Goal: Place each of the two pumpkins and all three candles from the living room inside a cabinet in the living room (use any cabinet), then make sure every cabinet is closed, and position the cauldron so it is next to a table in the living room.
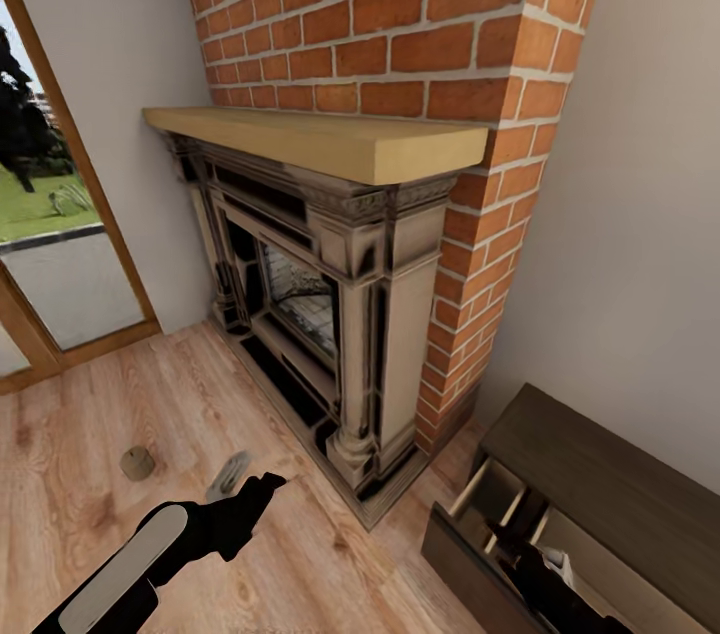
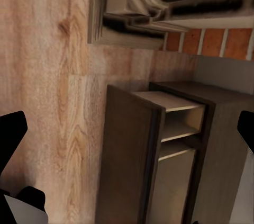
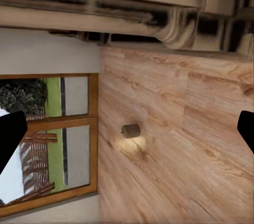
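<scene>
Candles are the matter in hand, and one candle (image 1: pixel 137 462) is seen standing upright on the wooden floor (image 1: pixel 90 504), out in the open in front of the fireplace (image 1: pixel 330 314), its axis vertical. It is well apart from the cabinet (image 1: pixel 590 474), which stands against the wall on the far side of the fireplace with a drawer (image 1: pixel 500 504) pulled out.

In the head view the left hand (image 1: pixel 262 486) is held low over the floor, with the candle lying just beyond it to its left and a little nearer the window (image 1: pixel 50 244). The right arm is seen down by the open drawer, so the left arm is judged the nearer of the two to the candle. In the right wrist view the same candle (image 3: pixel 130 130) is seen on bare boards, some way off between the dark tips at the picture's edges.

In both wrist views the fingers (image 2: pixel 11 134) are seen set wide apart with nothing between them, so both hands are taken to be spread and holding nothing. The right hand (image 3: pixel 127 134) faces the candle from a distance.

The coming move is judged to be a reach leftward and down with the left hand, closed from the side round the upright candle.
</scene>
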`<state>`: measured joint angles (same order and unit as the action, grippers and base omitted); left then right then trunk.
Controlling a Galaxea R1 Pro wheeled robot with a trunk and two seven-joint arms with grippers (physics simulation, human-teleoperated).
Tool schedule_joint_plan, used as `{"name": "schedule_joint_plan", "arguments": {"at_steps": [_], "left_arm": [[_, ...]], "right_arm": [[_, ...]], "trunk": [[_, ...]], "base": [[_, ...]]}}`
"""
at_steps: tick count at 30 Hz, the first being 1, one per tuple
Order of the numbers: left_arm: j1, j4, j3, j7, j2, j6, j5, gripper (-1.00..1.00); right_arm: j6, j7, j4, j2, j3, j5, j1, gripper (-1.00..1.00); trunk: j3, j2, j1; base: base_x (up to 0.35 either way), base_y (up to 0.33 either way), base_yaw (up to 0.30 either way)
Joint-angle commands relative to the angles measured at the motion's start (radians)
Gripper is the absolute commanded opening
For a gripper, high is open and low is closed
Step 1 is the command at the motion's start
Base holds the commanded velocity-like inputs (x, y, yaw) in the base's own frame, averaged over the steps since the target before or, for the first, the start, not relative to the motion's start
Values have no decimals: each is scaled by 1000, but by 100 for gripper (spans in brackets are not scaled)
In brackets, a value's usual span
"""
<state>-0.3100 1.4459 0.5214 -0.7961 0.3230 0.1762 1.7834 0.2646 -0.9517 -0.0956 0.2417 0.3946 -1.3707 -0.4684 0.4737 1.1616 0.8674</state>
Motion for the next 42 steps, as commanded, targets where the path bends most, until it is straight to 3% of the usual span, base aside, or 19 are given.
{"name": "schedule_joint_plan", "arguments": {"at_steps": [1, 42], "left_arm": [[-1, 1, 1, -5, 1, 2, 2, 100], [-1, 1, 2, -5, 1, 2, 2, 100]], "right_arm": [[7, -2, 0, 1, 6, -11, -1, 100], [2, -2, 0, 1, 6, -11, -1, 100]], "trunk": [[1, 1, 0], [1, 1, 0]], "base": [[0, 0, 282], [0, 0, 282]]}}
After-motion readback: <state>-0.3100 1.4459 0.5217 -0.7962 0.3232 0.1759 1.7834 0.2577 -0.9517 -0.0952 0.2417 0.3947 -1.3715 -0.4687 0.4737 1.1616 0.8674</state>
